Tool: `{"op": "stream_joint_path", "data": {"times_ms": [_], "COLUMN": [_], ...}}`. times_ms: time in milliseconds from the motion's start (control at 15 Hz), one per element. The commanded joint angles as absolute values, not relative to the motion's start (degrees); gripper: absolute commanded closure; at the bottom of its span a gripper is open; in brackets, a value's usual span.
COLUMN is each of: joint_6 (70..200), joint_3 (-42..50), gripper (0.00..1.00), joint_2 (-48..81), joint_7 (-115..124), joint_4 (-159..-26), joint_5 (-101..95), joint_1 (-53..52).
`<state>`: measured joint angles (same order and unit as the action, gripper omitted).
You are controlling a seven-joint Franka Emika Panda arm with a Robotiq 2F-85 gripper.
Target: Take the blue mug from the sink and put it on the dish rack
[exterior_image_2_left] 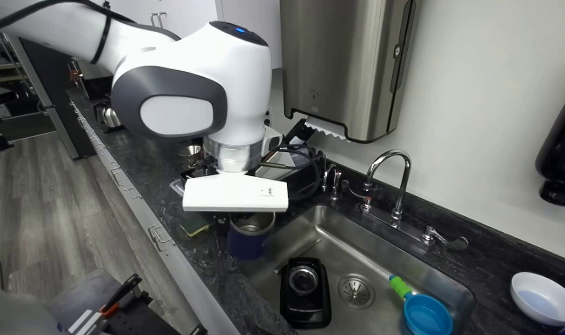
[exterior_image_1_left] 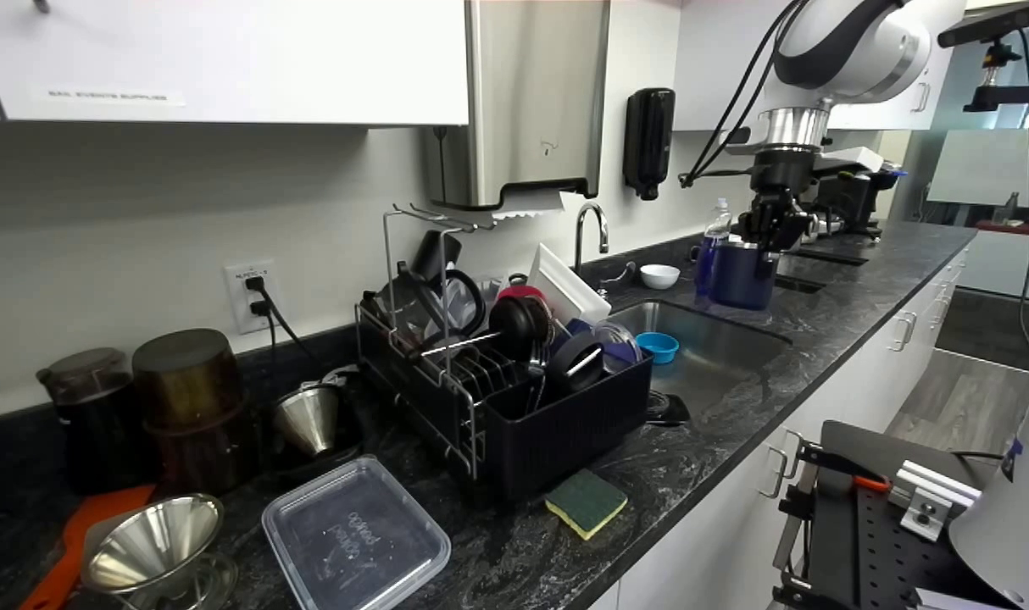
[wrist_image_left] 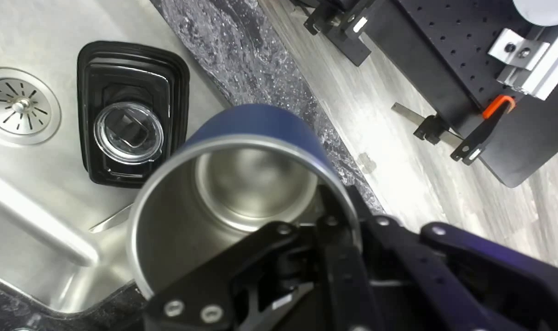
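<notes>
The blue mug (exterior_image_1_left: pixel 742 278) has a steel inside and hangs upright from my gripper (exterior_image_1_left: pixel 773 230), raised above the sink (exterior_image_1_left: pixel 739 343). In an exterior view the mug (exterior_image_2_left: pixel 248 242) appears over the sink's rack-side end and front counter edge. In the wrist view my gripper (wrist_image_left: pixel 338 195) is shut on the rim of the mug (wrist_image_left: pixel 260 120), one finger inside and one outside. The black dish rack (exterior_image_1_left: pixel 565 440) stands beside the sink, full of dishes, with a wire frame above. In an exterior view it is mostly hidden behind my arm.
A black tray (exterior_image_2_left: pixel 306 307) with a clear round lid lies in the sink, near a blue cup (exterior_image_2_left: pixel 427 314) with a green handle. The faucet (exterior_image_2_left: pixel 399 186) rises behind. A sponge (exterior_image_1_left: pixel 586 501) and clear container lid (exterior_image_1_left: pixel 358 534) lie near the rack. A paper towel dispenser (exterior_image_1_left: pixel 536 102) hangs above.
</notes>
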<state>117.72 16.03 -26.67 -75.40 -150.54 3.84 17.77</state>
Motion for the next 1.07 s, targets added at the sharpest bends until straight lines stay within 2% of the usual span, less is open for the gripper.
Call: {"op": "stream_joint_path", "data": {"times_ms": [0,600,667,1000], "joint_6": [114.7,113.0,113.2,113.2], "joint_3": [17.9,17.3,18.1,18.0], "gripper": [0.98,0.98,0.93,0.93], "joint_2": [-29.4,-31.5,-31.0,-31.0], "joint_7": [-74.7,-73.4,-73.9,-73.9], "joint_4": [-150.3,-150.6,-150.4,-150.4], "joint_5": [3.4,1.9,3.0,2.6], "joint_1": [15.2,12.9,12.5,12.3]}}
